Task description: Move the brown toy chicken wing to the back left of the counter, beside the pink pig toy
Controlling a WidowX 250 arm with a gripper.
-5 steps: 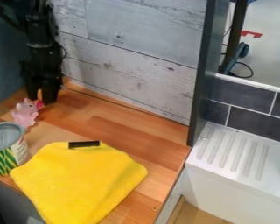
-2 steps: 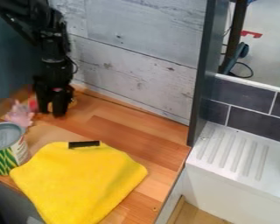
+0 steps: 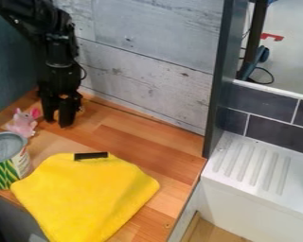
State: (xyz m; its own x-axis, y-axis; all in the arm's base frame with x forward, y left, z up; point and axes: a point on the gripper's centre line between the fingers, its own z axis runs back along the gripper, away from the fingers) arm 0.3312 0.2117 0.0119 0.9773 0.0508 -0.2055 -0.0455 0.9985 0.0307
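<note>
Camera view: one fixed, elevated, slanted viewpoint.
Is looking down from the front over the wooden counter [image 3: 138,137], is facing the plank wall [image 3: 141,61] behind and is standing fairly near, taking in the ridged white ledge [image 3: 243,163] at right.

A wooden counter [image 3: 138,137], ridged white drainboard [image 3: 250,165] and dark tiles [image 3: 277,134] show a toy kitchen.

a can [image 3: 7,163] stands left of cloth [image 3: 87,194], before a toy [image 3: 21,124].

1 pink toy animal [image 3: 21,126] | brighter pink ear [image 3: 36,113] | upright | on wooden counter [image 3: 130,142], by can [image 3: 15,163]
</note>
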